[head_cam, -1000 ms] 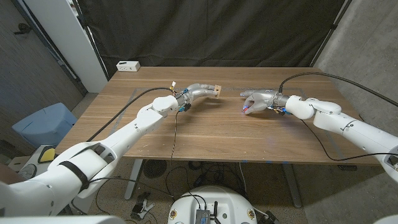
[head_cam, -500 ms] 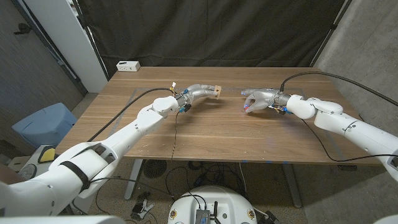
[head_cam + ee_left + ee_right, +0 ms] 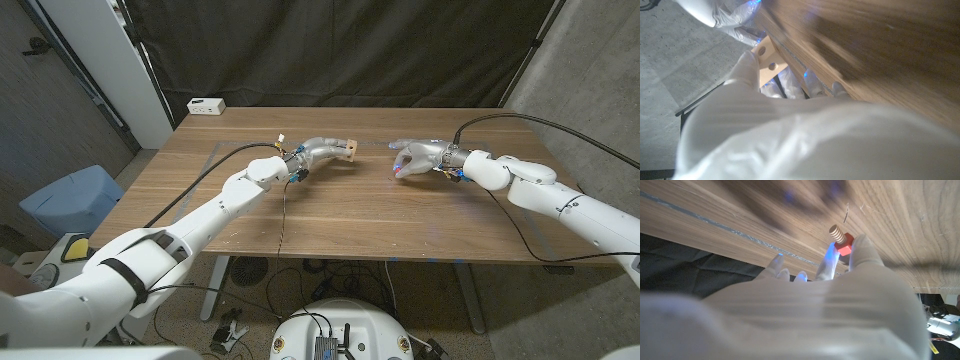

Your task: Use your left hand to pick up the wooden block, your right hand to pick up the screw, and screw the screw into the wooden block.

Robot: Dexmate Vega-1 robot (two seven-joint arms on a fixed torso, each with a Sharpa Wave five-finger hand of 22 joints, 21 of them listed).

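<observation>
Two white robot arms reach in from the near corners over a wooden table that stands in front of a black curtain. The left hand is raised a little above the tabletop, left of the middle, with its fingers wrapped around a small, pale wooden block; the block sticks out past the fingertips toward the other hand. From the left wrist camera the block shows two round holes in its face, pinched between the gloved fingers. The right hand sits right of the middle, roughly level with the left one and well apart from it, fingers curled inward, with a blue glow at the fingertips. The right wrist camera shows what it holds: a screw with a red square head and a pale threaded wooden shaft, gripped at the head between the fingertips, the shaft pointing away from the hand above the wood grain. A small white box lies at the table's far left corner, and a blue bin stands on the floor to the left of the table.
</observation>
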